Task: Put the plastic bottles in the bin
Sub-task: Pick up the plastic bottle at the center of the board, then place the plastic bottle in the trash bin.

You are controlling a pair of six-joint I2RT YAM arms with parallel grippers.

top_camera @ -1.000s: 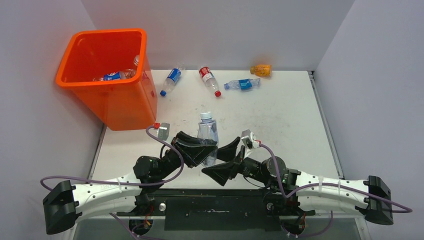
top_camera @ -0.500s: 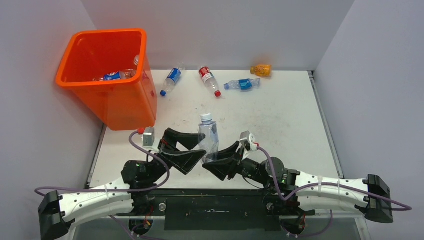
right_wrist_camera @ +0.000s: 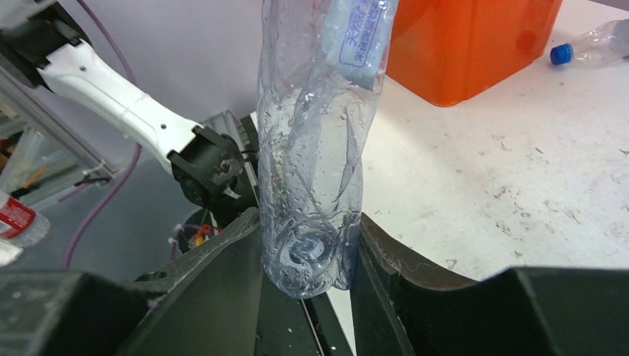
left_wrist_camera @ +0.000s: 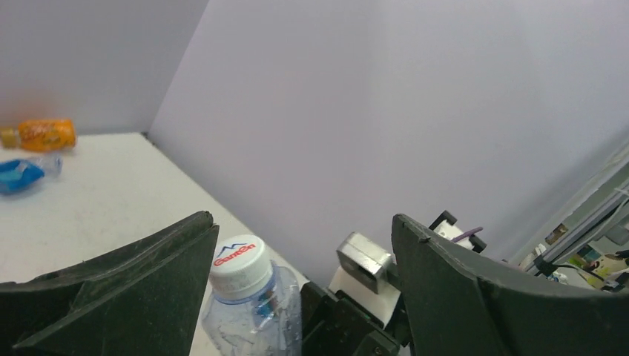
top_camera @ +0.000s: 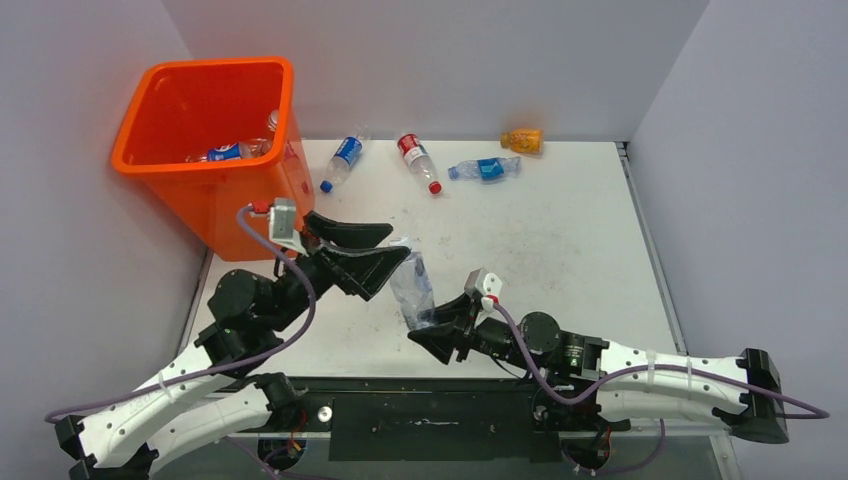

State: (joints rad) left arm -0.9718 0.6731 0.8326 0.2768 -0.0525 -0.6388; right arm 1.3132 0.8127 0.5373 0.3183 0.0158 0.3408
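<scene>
Broad white table, walled on three sides. At its far left corner, the orange bin, with a few bottles inside. Just in front of the bin, the left gripper, spread wide and gripping nothing, its fingers either side of the cap of a clear bottle. Nearer the bases, the right gripper, clamped on the clear bottle at its base. Along the far edge, lying flat, well apart from both grippers: blue-label bottle, red-label bottle, crushed blue bottle, orange bottle.
</scene>
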